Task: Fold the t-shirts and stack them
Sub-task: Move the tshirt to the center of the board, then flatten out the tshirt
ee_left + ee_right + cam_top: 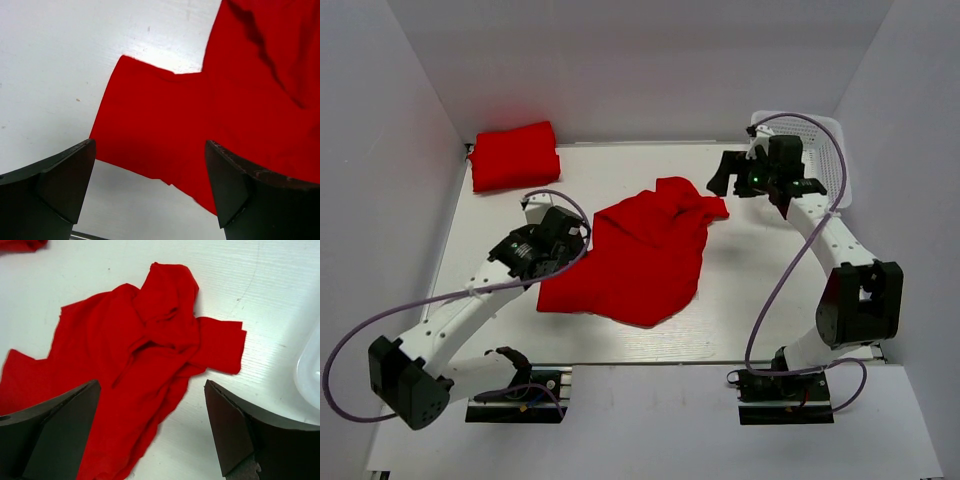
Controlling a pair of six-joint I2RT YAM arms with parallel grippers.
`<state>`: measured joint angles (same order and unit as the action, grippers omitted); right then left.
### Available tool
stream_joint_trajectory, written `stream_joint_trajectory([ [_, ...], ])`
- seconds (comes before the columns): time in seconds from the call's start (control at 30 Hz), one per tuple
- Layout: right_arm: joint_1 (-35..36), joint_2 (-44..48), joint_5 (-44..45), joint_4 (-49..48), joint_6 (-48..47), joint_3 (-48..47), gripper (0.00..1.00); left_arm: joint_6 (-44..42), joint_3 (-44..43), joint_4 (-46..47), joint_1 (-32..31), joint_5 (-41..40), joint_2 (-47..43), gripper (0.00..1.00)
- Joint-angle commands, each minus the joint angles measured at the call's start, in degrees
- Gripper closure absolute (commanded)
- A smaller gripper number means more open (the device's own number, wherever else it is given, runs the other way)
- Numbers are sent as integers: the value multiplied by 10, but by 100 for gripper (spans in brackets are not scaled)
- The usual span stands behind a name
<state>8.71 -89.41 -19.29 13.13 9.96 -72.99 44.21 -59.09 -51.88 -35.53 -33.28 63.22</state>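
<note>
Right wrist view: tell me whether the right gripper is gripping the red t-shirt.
No, the right gripper hangs open above the crumpled red t-shirt, pinching no cloth.

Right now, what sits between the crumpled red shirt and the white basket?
Nothing: only bare table separates the crumpled t-shirt from the basket, clearest in the right wrist view.

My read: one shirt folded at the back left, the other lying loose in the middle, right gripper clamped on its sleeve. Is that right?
Not quite. The right gripper is open and holds nothing; the right wrist view shows its fingers apart, clear of the loose shirt. The folded shirt does sit at the back left.
</note>
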Motion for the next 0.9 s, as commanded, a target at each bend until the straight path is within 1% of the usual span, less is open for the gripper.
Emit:
stream_joint_trajectory([
  [0.0,29,19,58,38,-64,-2,10,21,18,11,11,7,30,0],
  [0.03,50,15,66,41,-65,0,10,15,23,39,11,31,49,0],
  [0.07,55,15,72,45,-75,1,10,15,39,51,19,42,59,0],
  [0.13,84,4,70,62,-83,10,10,15,46,59,34,80,86,0],
  [0.17,90,1,75,73,-85,16,10,15,59,59,42,91,111,0],
  [0.2,111,7,86,81,-79,41,10,15,80,64,51,120,128,0],
  [0.27,116,15,95,81,-58,63,10,26,88,59,61,126,133,0],
  [0.3,127,20,100,79,-53,75,10,41,106,59,61,126,133,0],
  [0.4,140,55,120,65,-23,158,10,80,145,38,77,117,127,0],
  [0.43,141,60,126,57,-5,171,10,80,159,57,85,117,127,0],
  [0.47,141,67,150,52,5,180,10,80,173,70,85,134,119,0],
  [0.5,142,79,151,44,5,192,10,80,195,84,99,134,112,0],
  [0.57,148,79,151,37,-5,190,10,85,209,109,108,134,112,0],
  [0.6,151,63,140,45,-18,175,10,85,217,117,116,134,105,0],
  [0.73,188,32,110,23,-37,140,11,98,252,152,131,139,79,0],
  [0.77,191,26,109,21,-39,136,11,98,274,187,139,139,61,2],
  [0.87,214,-13,109,23,-47,84,11,91,296,237,145,146,34,3],
])
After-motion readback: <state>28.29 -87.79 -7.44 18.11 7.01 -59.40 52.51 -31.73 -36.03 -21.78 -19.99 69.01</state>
